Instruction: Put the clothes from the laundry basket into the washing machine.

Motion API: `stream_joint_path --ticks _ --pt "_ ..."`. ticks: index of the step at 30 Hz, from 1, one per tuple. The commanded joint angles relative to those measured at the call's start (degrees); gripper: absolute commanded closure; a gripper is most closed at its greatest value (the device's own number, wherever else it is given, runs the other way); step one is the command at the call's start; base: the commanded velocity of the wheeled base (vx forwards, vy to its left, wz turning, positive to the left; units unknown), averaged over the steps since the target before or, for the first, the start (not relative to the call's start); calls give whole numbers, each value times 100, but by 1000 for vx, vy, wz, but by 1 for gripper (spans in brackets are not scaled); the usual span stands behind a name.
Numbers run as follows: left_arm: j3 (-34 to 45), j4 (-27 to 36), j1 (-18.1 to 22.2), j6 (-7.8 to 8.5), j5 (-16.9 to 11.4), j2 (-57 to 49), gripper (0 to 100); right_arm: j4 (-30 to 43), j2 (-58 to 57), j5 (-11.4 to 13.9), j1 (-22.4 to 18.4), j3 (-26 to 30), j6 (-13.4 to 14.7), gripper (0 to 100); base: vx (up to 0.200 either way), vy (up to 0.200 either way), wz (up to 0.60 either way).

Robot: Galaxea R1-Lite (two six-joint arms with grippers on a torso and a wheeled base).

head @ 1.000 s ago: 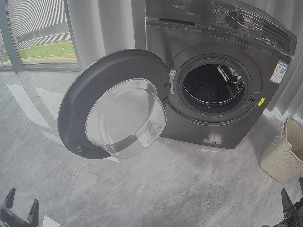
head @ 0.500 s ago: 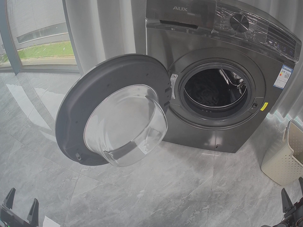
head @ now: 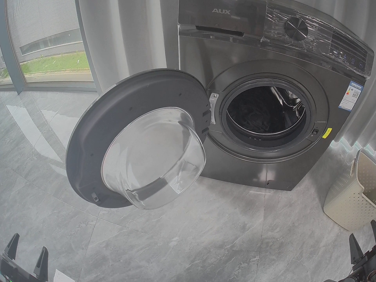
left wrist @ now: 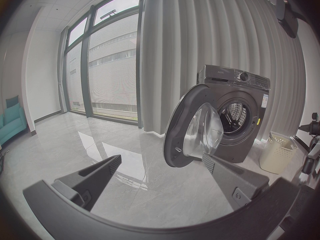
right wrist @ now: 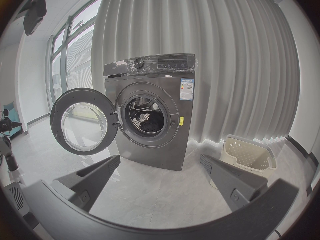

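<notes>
- On the grey floor [head: 203, 239], in front of a pale curtain [head: 125, 24], stands the washer [head: 203, 59] — upright, its front turned toward the robot.
- Its round door [head: 117, 110] is swung wide open on the hinge at the robot's left, and the clear bowl of the door glass [head: 156, 157] bulges outward.
- The drum [head: 266, 110] mouth is uncovered; in the right wrist view dark clothes [right wrist: 151, 124] lie inside it, low in the drum.
- The basket [head: 348, 200] — cream, perforated — sits on the floor to the washer's right, near it but apart, at the foot of the curtain. The right wrist view shows its holed bottom and walls.
- The left gripper [left wrist: 160, 158] hangs low at the robot's left, well apart from the washer, its fingers spread wide with nothing between them.
- The right gripper [right wrist: 159, 159] hangs low at the robot's right, near the basket but not touching it, its fingers likewise spread and bare.
- A tall window [head: 43, 32] stands left of the curtain.
</notes>
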Motion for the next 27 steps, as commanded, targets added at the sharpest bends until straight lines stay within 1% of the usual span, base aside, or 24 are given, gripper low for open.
stream_joint_path --ticks 1,10,13,16,19,21,22,27 --pt "92 -2 -4 -2 -1 -66 0 -1 8 0 2 101 -2 0 0 0 0" --pt "92 -2 4 -11 -1 -66 0 -1 8 0 11 101 -11 0 0 0 0" --pt "101 -2 -4 -11 -1 -66 0 -1 8 0 11 101 -20 0 0 0 -600" --pt "92 -2 4 -2 -1 -57 0 -1 8 0 11 101 -20 0 0 0 0" --pt "101 -2 4 51 26 -66 0 -1 8 0 11 101 -20 0 0 0 0" --pt "101 7 4 174 8 -66 0 -1 8 0 11 101 -20 0 0 0 0" --pt "101 7 4 192 17 -66 0 -1 8 0 11 101 -20 0 0 0 0" --pt "101 16 4 165 8 -66 0 -1 8 0 11 101 -20 0 0 0 0"
